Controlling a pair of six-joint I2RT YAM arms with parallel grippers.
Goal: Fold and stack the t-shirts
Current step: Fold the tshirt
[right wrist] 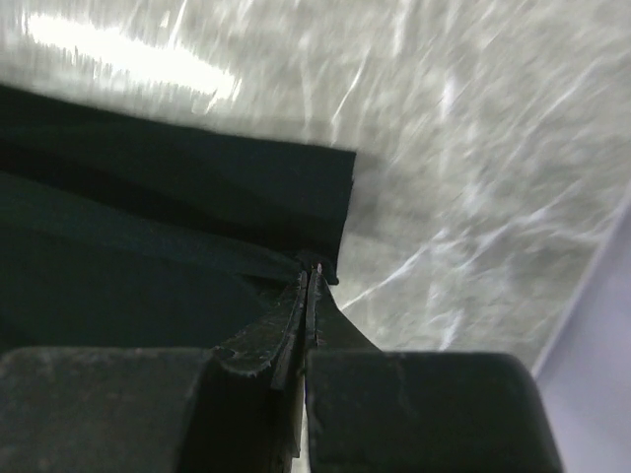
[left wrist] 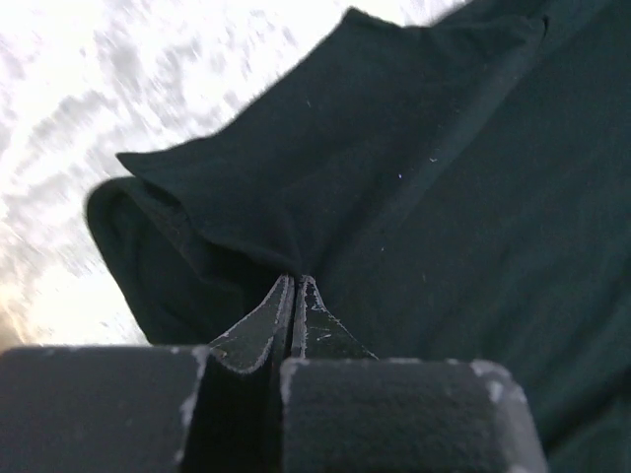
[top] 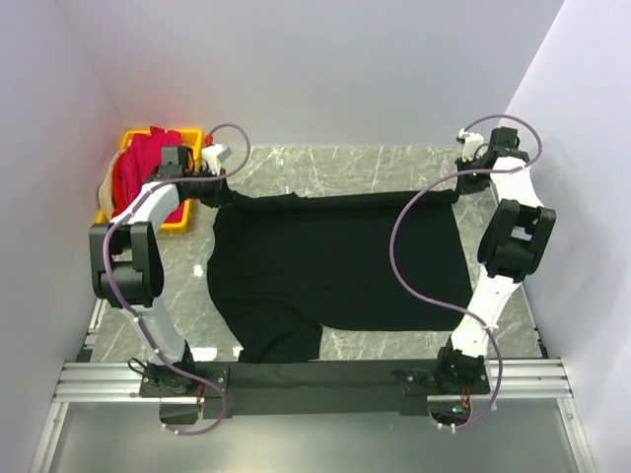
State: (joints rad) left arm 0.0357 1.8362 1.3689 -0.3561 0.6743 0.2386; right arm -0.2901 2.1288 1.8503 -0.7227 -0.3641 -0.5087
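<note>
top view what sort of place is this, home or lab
Probably a robot lab cell, not a home: blank white walls box in the table, left arm and right arm bolted to a metal rail pinch a black shirt, yellow crate of clothes nearby.

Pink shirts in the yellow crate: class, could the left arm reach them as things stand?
Probably yes: the crate sits just beside the left gripper, but that gripper is shut on the black shirt.

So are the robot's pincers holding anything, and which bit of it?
Yes, both are shut on the black t-shirt. The left pincer pinches the left end of its far edge, and the right pincer pinches the right corner of that edge.
</note>
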